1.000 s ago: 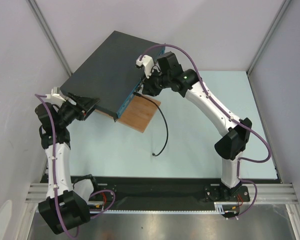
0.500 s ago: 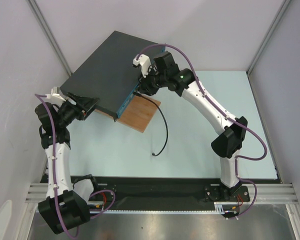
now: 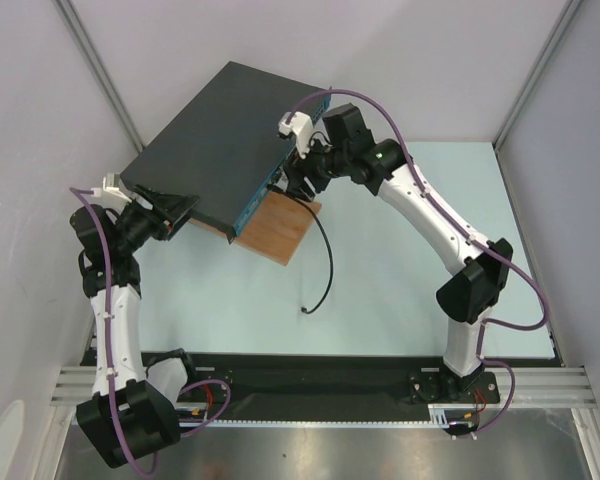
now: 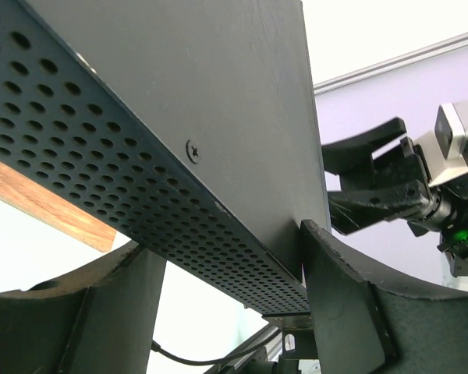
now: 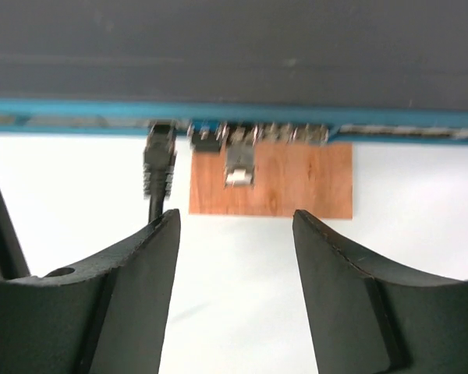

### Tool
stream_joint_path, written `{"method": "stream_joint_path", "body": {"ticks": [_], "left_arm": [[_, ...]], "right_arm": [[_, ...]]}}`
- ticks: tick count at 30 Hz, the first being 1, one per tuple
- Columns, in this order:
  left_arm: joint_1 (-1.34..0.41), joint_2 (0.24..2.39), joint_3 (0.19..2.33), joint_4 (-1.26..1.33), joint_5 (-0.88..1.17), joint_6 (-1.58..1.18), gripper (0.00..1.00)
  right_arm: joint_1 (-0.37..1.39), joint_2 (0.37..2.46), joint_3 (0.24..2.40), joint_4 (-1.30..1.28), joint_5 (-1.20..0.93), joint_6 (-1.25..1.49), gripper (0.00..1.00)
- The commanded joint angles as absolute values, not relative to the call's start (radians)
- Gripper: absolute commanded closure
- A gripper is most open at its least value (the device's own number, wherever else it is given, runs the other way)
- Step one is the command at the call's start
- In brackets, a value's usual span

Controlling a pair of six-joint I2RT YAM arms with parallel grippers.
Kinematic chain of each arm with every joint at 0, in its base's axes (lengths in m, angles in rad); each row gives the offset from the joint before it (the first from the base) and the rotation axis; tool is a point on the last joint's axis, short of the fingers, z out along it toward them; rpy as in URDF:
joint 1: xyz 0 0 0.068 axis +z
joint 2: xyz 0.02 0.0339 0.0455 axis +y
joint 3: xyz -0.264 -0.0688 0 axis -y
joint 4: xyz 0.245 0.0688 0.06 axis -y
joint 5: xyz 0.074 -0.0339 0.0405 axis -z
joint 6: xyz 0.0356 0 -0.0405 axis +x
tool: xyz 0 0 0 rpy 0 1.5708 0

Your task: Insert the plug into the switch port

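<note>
Right pincer released, empty; plug sits in a port on the teal face of the switch. Left pincer grasps the switch edge. Risk: plug possibly unlatched; cable tension could drag it out.

Pale blue table across the middle of the top view, closed in by white walls at left, rear and right. Black strip and metal rail along its lower edge. Brown board flat on the surface, just left of centre. Dark switch at upper left, teal front edge over the board's upper left part; contact with the table itself not discernible. Black cable off the board, curving down onto bare surface; loose end near centre, below the board's lowest corner and apart from it.
</note>
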State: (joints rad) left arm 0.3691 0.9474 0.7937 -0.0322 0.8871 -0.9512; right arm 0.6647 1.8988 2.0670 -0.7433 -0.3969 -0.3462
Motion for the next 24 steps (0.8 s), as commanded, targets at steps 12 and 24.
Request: {"method": "stream_joint_path", "body": {"ticks": [12, 24], "left_arm": [[0.344, 0.971, 0.838, 0.149, 0.811, -0.859, 0.96], [0.342, 0.977, 0.844, 0.153, 0.816, -0.859, 0.96]], "right_arm": [[0.657, 1.847, 2.046, -0.713, -0.469, -0.302, 0.67], [0.661, 1.890, 2.057, -0.658, -0.419, -0.308, 0.78]]}}
